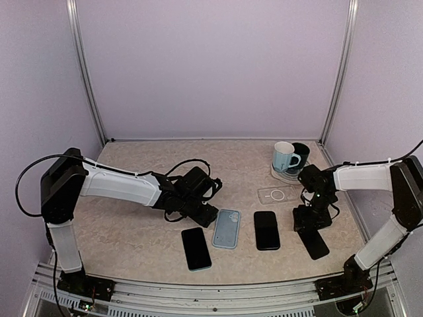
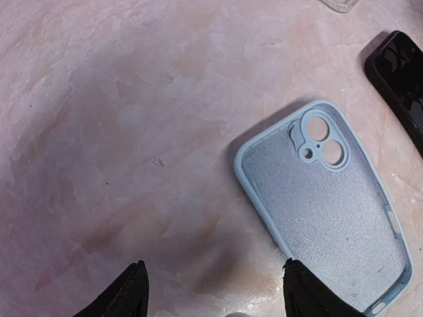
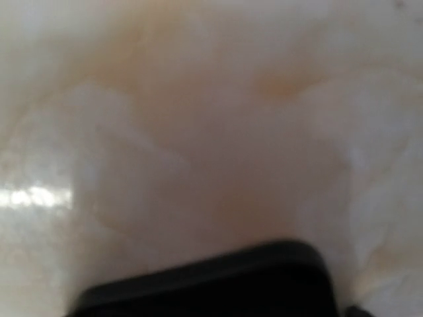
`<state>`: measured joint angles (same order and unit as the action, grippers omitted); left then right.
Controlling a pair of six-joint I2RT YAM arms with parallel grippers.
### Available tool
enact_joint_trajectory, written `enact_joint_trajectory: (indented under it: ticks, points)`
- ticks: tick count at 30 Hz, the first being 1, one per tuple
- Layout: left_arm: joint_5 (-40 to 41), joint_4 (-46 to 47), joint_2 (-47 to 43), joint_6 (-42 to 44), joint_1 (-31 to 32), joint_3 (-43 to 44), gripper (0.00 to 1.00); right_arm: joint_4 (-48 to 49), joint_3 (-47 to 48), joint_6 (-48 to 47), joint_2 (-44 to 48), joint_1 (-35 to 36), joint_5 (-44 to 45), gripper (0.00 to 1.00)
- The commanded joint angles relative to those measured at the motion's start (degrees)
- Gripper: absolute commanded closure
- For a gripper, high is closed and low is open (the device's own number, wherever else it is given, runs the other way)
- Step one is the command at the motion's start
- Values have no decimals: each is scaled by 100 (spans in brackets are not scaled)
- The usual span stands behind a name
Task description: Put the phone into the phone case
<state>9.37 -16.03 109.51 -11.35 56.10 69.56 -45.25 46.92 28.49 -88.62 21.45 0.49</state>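
Left hand (image 2: 215, 277), spread, hovers beside the bare-lined blue case (image 2: 324, 211).

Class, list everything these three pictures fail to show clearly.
Right wrist view: all blurred; the dark shape at the bottom edge cannot be identified.
Top view: the right gripper has its own body hiding whether it is open, and covers part of a phone.
Left wrist view: the right edge cuts off a black phone.
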Motion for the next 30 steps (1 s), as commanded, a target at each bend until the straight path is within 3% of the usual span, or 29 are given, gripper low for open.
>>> enact_joint_trajectory:
  ticks: [1,2,3,5,6,10,16,19,23,30]
  points:
    - [-118,-45,74,120,51,74,31,121,-250,81,54,-27,-322,30]
    - [-133,-33,64,124,51,75,31,81,-266,98,121,-27,-337,34]
    - [-136,-30,49,125,51,65,31,14,-262,105,166,-21,-375,31]
    - [-149,-20,16,152,48,58,30,-176,-200,48,218,32,-456,9]
    - [-158,-10,3,171,49,56,29,-305,-120,43,229,113,-399,2]
    - [-220,30,-9,217,42,73,29,-765,88,106,197,371,-456,1]
    - [-260,174,-167,216,42,-127,29,-960,-340,288,273,640,-677,1]
    - [-256,150,-181,245,42,-120,30,-970,-219,276,64,641,-418,11]
    - [-266,162,-262,240,41,-175,30,-911,-114,214,-132,737,-228,44]
    - [-895,821,-844,195,-129,-568,30,-755,381,-349,816,755,-292,55]
